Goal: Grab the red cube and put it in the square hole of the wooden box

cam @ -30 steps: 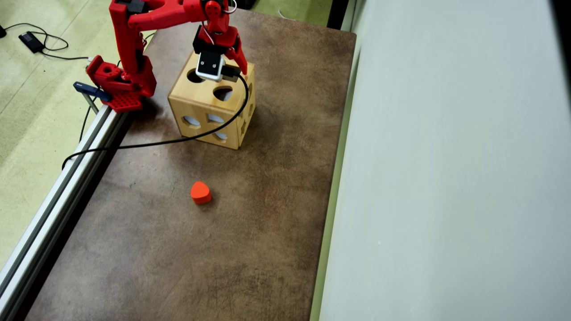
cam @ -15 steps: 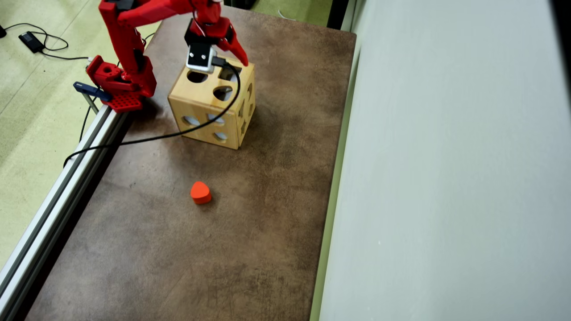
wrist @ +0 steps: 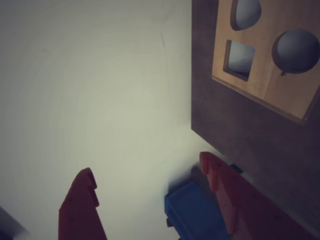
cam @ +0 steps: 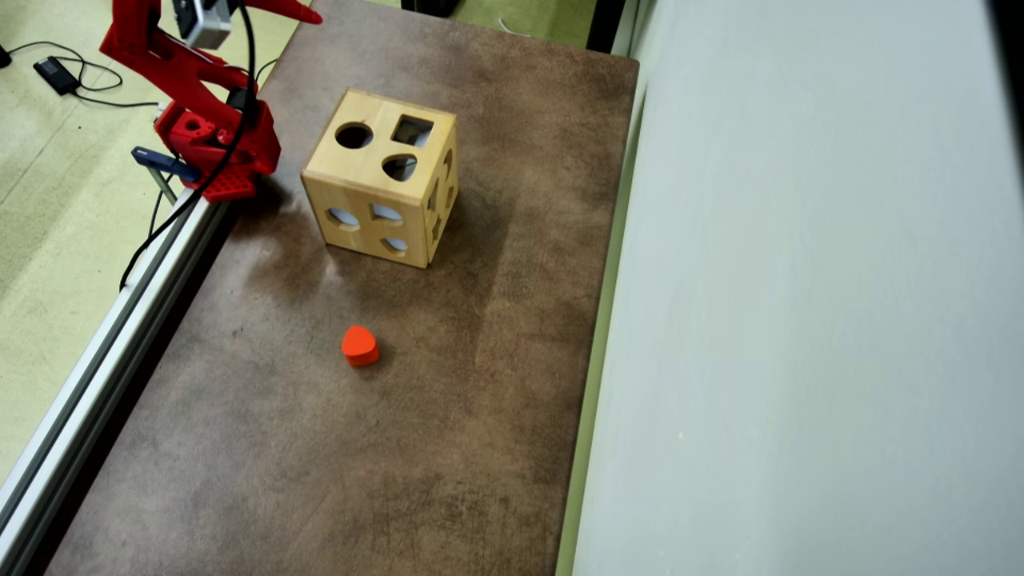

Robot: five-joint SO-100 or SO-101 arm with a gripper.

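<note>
The wooden box stands at the far end of the brown table, its top face bare. On that face the square hole sits beside a round hole. The wrist view shows the same box and square hole at the upper right. My gripper is open with nothing between its red fingers, and it hangs high over the table's far left corner. In the overhead view only one finger pokes in at the top left, well away from the box. The red cube is not in view.
An orange rounded block lies on the table in front of the box. The arm's base is clamped at the left edge with a blue clamp. An aluminium rail runs along the left side, and a pale panel borders the right.
The gripper has left the top of the box and swung up and to the left, toward the arm's base. The square hole, covered a second ago, is now uncovered.
</note>
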